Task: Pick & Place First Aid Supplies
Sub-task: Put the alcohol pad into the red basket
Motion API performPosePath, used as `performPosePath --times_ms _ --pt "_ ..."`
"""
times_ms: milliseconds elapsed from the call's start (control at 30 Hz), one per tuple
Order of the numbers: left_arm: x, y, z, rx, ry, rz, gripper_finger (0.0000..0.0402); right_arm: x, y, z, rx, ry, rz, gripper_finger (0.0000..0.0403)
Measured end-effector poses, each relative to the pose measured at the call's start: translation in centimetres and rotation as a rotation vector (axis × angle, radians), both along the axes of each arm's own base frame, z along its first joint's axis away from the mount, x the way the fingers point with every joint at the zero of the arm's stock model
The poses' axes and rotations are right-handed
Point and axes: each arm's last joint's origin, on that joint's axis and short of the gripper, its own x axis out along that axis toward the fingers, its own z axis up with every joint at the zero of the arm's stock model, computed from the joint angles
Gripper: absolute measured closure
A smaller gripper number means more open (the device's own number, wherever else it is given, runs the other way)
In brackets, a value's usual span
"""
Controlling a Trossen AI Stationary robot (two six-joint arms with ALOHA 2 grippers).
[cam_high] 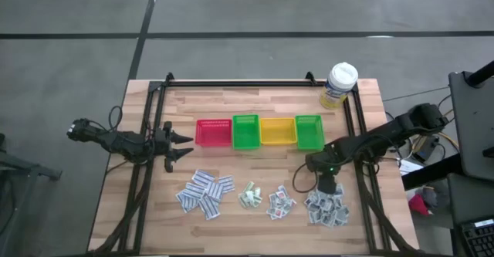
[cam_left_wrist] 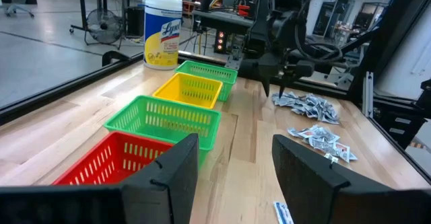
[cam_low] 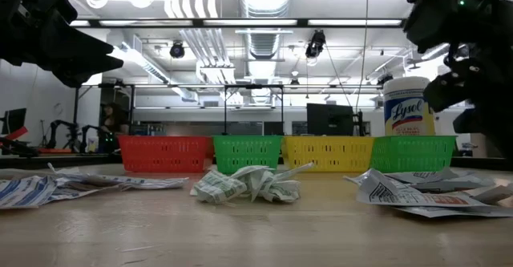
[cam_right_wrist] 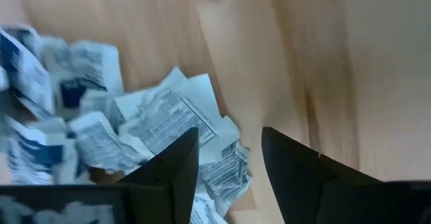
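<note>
Right claw [cam_right_wrist: 225,167] spread, nothing between its fingers, hanging over the far edge of the rightmost packet heap [cam_high: 326,209]. Packets [cam_right_wrist: 168,126] lie overlapped and crumpled just past my fingertips. Risk as I judge it: pinching two at once, or sliding one flat along the bench [cam_high: 231,234] since they sit so thin. Left claw [cam_high: 179,143] released, waiting beside the red bin [cam_high: 214,132].

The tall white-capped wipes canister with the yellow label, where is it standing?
In the high view the white-capped wipes canister stands upright at the table's far right corner, just behind the right-hand green plastic basket that ends the row of bins.
</note>
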Motion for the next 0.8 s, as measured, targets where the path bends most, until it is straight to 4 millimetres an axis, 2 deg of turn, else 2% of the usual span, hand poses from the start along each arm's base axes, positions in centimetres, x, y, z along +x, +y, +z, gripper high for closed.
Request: performPosePath --times_ms 200,500,800 --pt "0.0 0.0 0.0 0.000 0.000 0.000 0.0213 0.3 0.4 -1.0 -0.053 0.042 0.057 0.0255" --pt "0.0 0.0 0.0 0.000 0.000 0.000 0.0213 1.6 0.6 -0.2 -0.108 -0.024 0.109 0.0267" --pt "0.0 0.0 0.0 0.000 0.000 0.000 0.0213 1.7 0.6 -0.4 -0.121 -0.018 0.143 0.0293"
